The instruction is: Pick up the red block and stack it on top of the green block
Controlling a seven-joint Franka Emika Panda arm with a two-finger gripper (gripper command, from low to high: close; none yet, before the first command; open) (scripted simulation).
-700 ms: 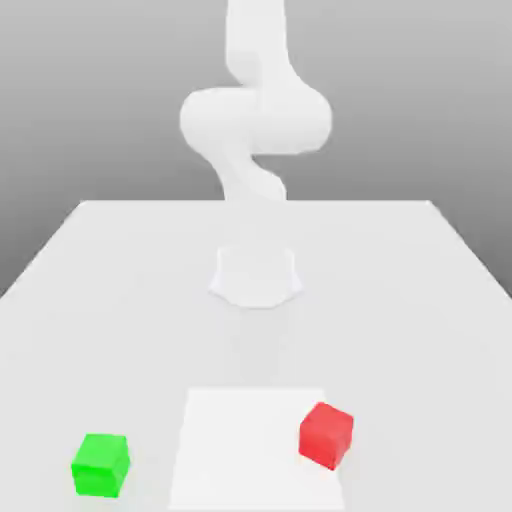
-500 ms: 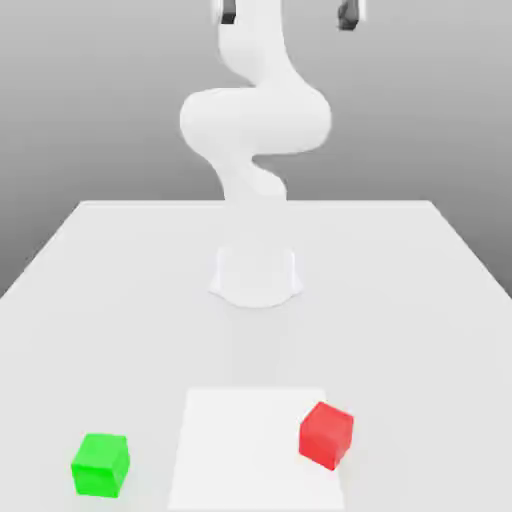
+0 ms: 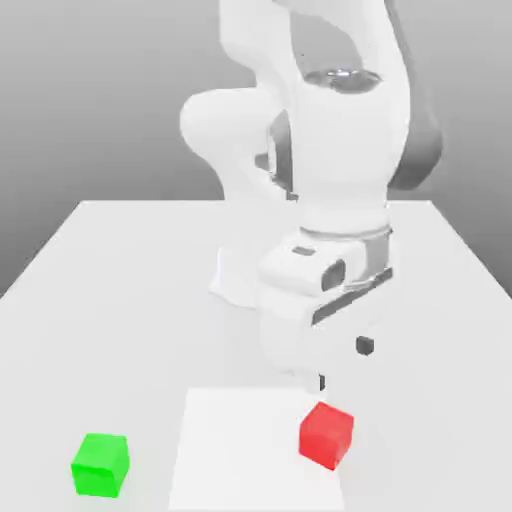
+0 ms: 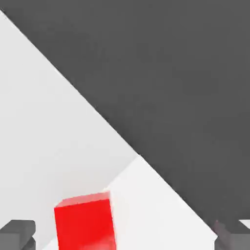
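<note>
The red block [image 3: 326, 434] sits on the table near its front, toward the exterior view's right, on the right edge of a paler white square patch [image 3: 240, 450]. The green block [image 3: 100, 464] rests apart from it, toward the exterior view's left. My gripper [image 3: 343, 364] hangs just above and slightly behind the red block, fingers pointing down. In the hand view the red block [image 4: 85, 222] lies below and between the two dark fingertips [image 4: 17, 233], nearer to one of them. The gripper [image 4: 124, 237] is open, with nothing held.
The arm's round white base [image 3: 232, 278] stands at the table's middle, behind the blocks. The white table [image 3: 120, 300] stretches wide on both sides. In the hand view a dark floor [image 4: 185, 73] lies beyond the table's edge.
The arm has swung down from high at the top of the view. The hand now hovers just above the red block. Neither block has moved.
</note>
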